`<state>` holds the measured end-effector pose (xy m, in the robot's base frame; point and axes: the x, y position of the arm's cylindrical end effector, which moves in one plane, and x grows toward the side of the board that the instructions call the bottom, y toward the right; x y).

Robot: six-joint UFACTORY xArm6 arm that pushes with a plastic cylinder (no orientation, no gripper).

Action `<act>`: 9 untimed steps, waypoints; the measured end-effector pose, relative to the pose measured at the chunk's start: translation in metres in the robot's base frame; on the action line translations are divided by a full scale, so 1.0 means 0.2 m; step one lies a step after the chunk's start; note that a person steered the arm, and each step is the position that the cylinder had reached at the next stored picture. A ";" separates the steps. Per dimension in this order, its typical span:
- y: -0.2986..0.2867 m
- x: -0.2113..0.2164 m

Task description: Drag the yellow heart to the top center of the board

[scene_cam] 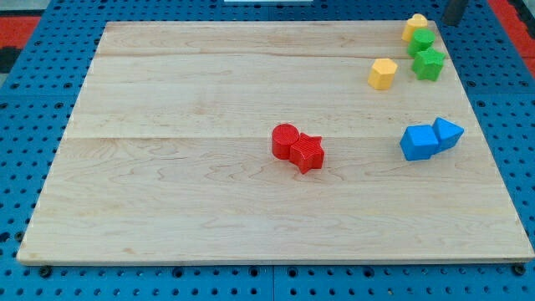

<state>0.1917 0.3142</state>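
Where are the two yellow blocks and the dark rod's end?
Yellow block by the view's top right corner [415, 26]: camera view, top face.
Yellow block lower left of it [383, 73]: camera view, top face.
My tip [446, 22]: camera view, rod's lowest visible end.

You have eight blocks on one board [167, 192]: two yellow [383, 73] [415, 27], two green [422, 42] [429, 63], two blue [418, 142] [447, 133], and two red, a cylinder [284, 140] and a star [308, 153]. One dark rod [456, 12] shows at the far right.
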 end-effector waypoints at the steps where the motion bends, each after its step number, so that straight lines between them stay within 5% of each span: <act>1: -0.03 0.05; 9: -0.66 0.00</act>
<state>0.1915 0.1825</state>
